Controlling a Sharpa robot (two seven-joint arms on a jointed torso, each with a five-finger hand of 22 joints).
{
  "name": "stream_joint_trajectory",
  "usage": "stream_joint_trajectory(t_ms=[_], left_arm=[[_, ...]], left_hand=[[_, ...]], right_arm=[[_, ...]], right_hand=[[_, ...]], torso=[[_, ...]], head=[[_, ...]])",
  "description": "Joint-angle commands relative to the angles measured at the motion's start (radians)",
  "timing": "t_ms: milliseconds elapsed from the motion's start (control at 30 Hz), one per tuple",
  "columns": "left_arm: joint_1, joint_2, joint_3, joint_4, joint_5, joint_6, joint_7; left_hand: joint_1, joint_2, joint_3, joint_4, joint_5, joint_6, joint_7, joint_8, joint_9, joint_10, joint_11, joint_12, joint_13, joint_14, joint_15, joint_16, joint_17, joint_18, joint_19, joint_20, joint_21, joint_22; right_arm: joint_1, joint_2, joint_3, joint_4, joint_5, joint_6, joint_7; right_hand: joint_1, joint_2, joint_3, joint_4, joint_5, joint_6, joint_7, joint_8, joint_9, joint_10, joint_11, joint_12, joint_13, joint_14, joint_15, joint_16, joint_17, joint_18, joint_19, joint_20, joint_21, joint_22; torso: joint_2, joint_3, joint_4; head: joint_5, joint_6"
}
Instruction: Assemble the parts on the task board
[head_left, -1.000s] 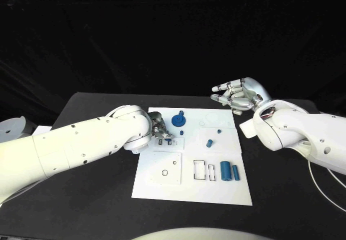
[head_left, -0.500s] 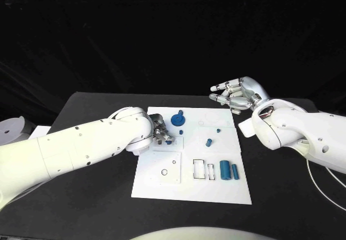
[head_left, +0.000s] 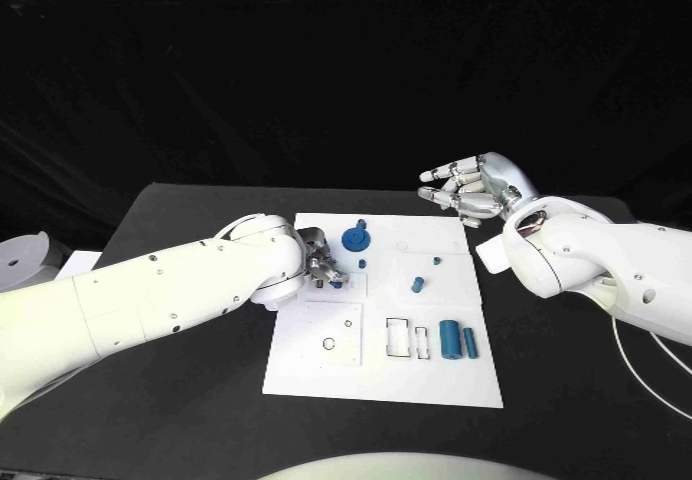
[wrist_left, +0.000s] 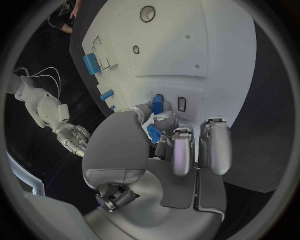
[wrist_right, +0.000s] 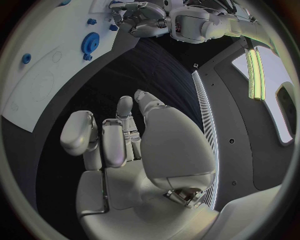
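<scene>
The white task board lies mid-table. My left hand is low over its left middle, by two small slots. Thumb and a finger pinch a small blue part standing at a slot beside an empty rectangular slot. A second small blue part shows in the gap between thumb and fingers. A blue gear sits near the board's far edge, and two blue cylinders lie at its near right. My right hand is raised beyond the board's far right corner, fingers apart and holding nothing.
Small blue pegs stand in the board's right middle, another by the gear. Outlined rectangular recesses and a round hole mark the near half. My left forearm covers the table left of the board.
My left hand has edged slightly toward the near right at the slots, still on the small blue part. The right hand has stayed raised and spread.
</scene>
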Motion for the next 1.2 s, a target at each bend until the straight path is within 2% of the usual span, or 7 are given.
stream_joint_trajectory(t_ms=[33, 333, 700, 1200], left_arm=[[-0.005, -0.001, -0.003, -0.002, -0.020, 0.016, -0.016], [-0.005, -0.004, -0.003, 0.000, -0.032, 0.013, -0.020], [-0.005, 0.001, -0.003, -0.003, -0.016, 0.088, -0.035], [-0.010, 0.015, -0.003, -0.021, -0.013, 0.090, -0.039]], left_hand=[[0.006, 0.009, 0.027, -0.032, 0.000, 0.020, -0.027, 0.004, 0.282, -0.002, -0.005, -0.003, 0.000, 0.102, -0.007, 0.003, 0.263, -0.014, 0.053, -0.006, 0.006, 0.148], [0.012, 0.009, 0.029, -0.037, 0.000, 0.018, -0.028, 0.005, 0.285, -0.002, -0.007, -0.003, -0.001, 0.102, -0.008, 0.003, 0.263, -0.015, 0.054, -0.007, 0.008, 0.151], [0.004, -0.001, 0.020, -0.034, -0.001, 0.016, -0.027, 0.006, 0.290, -0.004, -0.006, -0.006, -0.006, 0.102, -0.009, 0.003, 0.263, -0.014, 0.052, -0.008, 0.005, 0.148], [-0.020, -0.018, -0.013, -0.017, -0.001, 0.022, -0.028, 0.010, 0.297, -0.004, -0.006, -0.010, -0.015, 0.102, -0.009, 0.003, 0.263, -0.014, 0.053, -0.009, 0.007, 0.151]], right_arm=[[-0.001, 0.001, 0.000, 0.001, -0.008, 0.015, 0.007], [-0.001, 0.001, 0.000, 0.002, -0.008, 0.018, 0.008], [-0.001, 0.001, 0.000, 0.004, -0.009, 0.024, 0.009], [-0.001, -0.001, 0.000, 0.009, -0.010, 0.026, 0.010]], right_hand=[[-0.011, 0.000, -0.006, 0.002, 0.003, 0.002, 0.000, 0.004, 0.001, -0.009, 0.000, -0.004, -0.001, 0.028, 0.006, -0.005, -0.001, 0.013, -0.006, 0.003, -0.006, -0.001], [-0.010, 0.001, -0.006, 0.001, 0.003, 0.003, 0.000, 0.004, 0.001, -0.009, 0.000, -0.003, -0.002, 0.029, 0.006, -0.005, -0.001, 0.013, -0.006, 0.003, -0.007, -0.001], [-0.010, 0.001, -0.006, 0.001, 0.003, 0.003, 0.000, 0.004, 0.001, -0.009, 0.000, -0.003, -0.002, 0.029, 0.006, -0.005, -0.001, 0.013, -0.006, 0.003, -0.007, -0.001], [-0.010, 0.001, -0.007, 0.001, 0.003, 0.003, 0.000, 0.004, 0.001, -0.009, 0.000, -0.004, -0.003, 0.029, 0.005, -0.006, -0.002, 0.013, -0.006, 0.003, -0.008, -0.003]], torso=[[0.000, -0.0003, 0.0011], [0.000, -0.0004, 0.0040], [0.000, 0.0000, 0.0044], [0.000, 0.0008, 0.0065]], head=[[-0.001, -0.001], [-0.003, -0.003], [-0.005, -0.007], [-0.010, -0.007]])
